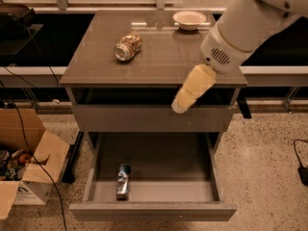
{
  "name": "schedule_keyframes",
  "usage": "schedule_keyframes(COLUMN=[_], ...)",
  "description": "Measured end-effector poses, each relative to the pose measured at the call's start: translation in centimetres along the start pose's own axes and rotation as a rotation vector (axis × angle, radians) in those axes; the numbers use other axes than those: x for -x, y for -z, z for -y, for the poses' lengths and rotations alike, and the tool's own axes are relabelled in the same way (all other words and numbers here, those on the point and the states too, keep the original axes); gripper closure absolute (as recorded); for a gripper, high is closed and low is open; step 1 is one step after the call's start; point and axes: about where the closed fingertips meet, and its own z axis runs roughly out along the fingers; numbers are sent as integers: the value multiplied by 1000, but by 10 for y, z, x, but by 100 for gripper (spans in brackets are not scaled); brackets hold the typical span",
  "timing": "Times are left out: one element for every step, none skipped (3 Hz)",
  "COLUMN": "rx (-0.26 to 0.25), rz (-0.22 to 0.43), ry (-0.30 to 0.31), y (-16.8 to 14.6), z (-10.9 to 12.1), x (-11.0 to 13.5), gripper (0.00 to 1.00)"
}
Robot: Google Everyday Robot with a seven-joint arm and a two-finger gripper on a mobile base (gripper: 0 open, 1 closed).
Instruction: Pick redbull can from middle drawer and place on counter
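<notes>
The redbull can (123, 181) lies on its side on the grey floor of the open middle drawer (163, 165), near the front left. The counter (163, 57) is the glossy grey-brown cabinet top above it. My gripper (183, 102) hangs at the end of the white arm that comes in from the upper right. It is in front of the counter's front edge, right of centre, well above the drawer and up and to the right of the can. It holds nothing that I can see.
A fatter gold-brown can (128, 47) lies on its side on the counter, left of centre. A pale bowl (190, 19) stands at the back right. A plain grey front panel (125, 118) sits above the open drawer. An open cardboard box (26, 172) and cables are on the floor at left.
</notes>
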Motion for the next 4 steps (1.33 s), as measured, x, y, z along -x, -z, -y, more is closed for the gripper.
schedule_keyframes(rx=[69,147,215,218], rz=[-28,-59,-90,-95], ry=[-134,-235,-322,-331], y=[-48,-97,-143,-146], z=[-10,-26,-44,-44], x=[4,5,-2,-3], gripper=[0,0,0,0])
